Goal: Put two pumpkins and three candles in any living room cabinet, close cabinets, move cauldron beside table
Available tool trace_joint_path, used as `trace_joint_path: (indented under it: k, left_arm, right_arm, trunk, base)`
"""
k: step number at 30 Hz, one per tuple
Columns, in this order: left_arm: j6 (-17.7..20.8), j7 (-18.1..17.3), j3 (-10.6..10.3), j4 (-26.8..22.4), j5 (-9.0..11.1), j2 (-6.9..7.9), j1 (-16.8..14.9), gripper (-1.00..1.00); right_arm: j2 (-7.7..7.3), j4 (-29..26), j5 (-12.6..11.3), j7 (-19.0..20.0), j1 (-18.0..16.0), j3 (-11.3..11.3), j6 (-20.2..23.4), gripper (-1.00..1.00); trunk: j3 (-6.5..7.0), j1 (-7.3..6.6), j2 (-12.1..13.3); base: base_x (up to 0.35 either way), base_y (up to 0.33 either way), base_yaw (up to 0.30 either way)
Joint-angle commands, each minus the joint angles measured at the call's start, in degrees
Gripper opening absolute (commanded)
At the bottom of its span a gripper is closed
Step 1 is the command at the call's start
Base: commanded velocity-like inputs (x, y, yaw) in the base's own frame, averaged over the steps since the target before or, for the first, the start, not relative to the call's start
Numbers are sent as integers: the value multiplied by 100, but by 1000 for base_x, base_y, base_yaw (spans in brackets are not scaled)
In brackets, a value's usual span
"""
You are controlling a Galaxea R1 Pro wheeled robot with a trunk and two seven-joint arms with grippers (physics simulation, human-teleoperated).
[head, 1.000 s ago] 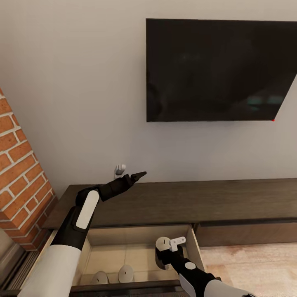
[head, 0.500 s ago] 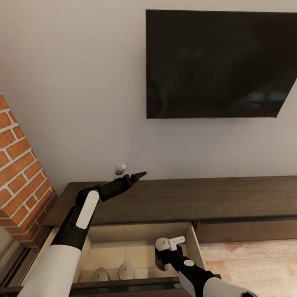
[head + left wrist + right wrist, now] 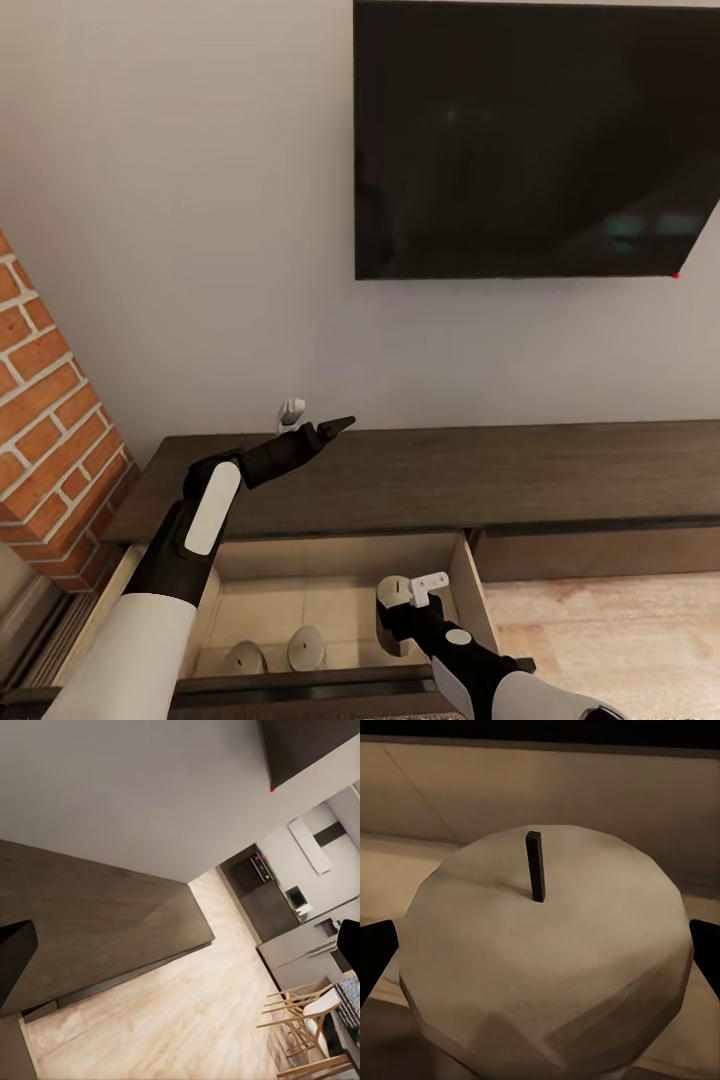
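Holding a candle [image 3: 547, 960] between its fingers [image 3: 376, 956], the right gripper [image 3: 400, 597] hangs over the cabinet's [image 3: 520, 480] open drawer [image 3: 472, 590], where two more candles [image 3: 305, 648] stand.

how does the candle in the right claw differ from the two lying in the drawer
The candle in the right claw is held above the open drawer; the two candles rest on the drawer's floor. The held one sits between the claw's fingers; the two stand free, side by side near the drawer's front. All three are pale, stubby cylinders, and the held one shows a dark wick.
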Motion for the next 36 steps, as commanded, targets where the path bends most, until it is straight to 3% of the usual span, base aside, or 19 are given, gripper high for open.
trace_joint_path:
  k: [1,26,36]
  left_arm:
    - [-1,0,0,0,2,0,0,100]
    - [-8,-9,9,1,3,-5,0,100]
    - [-8,-10,0,8,3,-9,0,100]
  right_arm:
    - [-1,-1,2,-3,0,0,0,-100]
    - [6,0,14,-3,0,-1,-35,-100]
    - [1,-15,38,-3,0,-1,-45,-100]
  trunk:
    - [-9,0,0]
    - [-239,0,0]
    - [-510,219,-401]
  base:
    - [0,0,0]
    - [27,0,0]
    - [0,0,0]
